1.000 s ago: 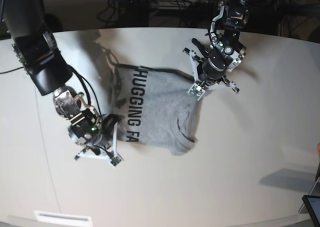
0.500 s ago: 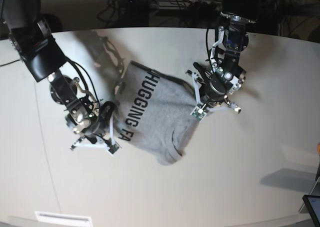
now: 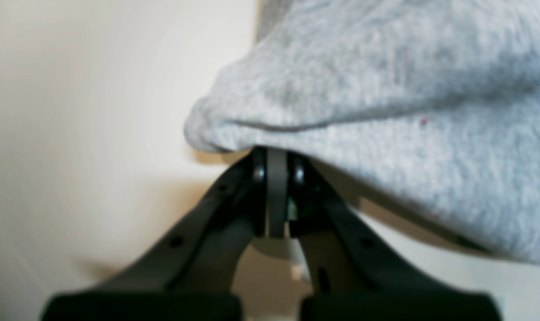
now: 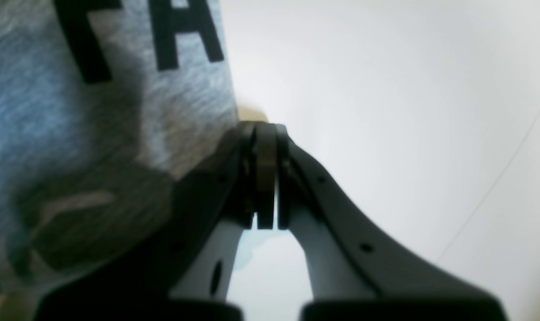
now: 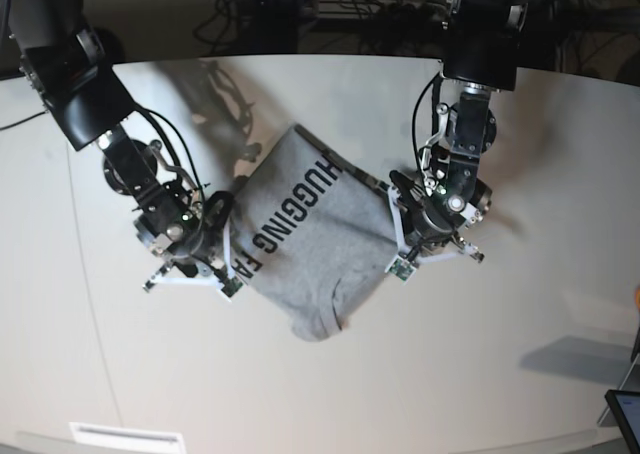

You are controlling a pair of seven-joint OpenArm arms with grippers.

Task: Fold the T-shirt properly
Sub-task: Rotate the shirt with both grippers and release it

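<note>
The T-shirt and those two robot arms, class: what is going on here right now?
A two-armed robot is partway through folding a grey T-shirt on a pale table. The left end effector is shut on one edge of the shirt, and the right end effector is shut on the opposite edge, beside the black lettering. The shirt is held spread out between them, partly folded and not yet laid flat.

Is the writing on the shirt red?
No, the block letters printed on the grey T-shirt are black, as the base view shows.
</note>
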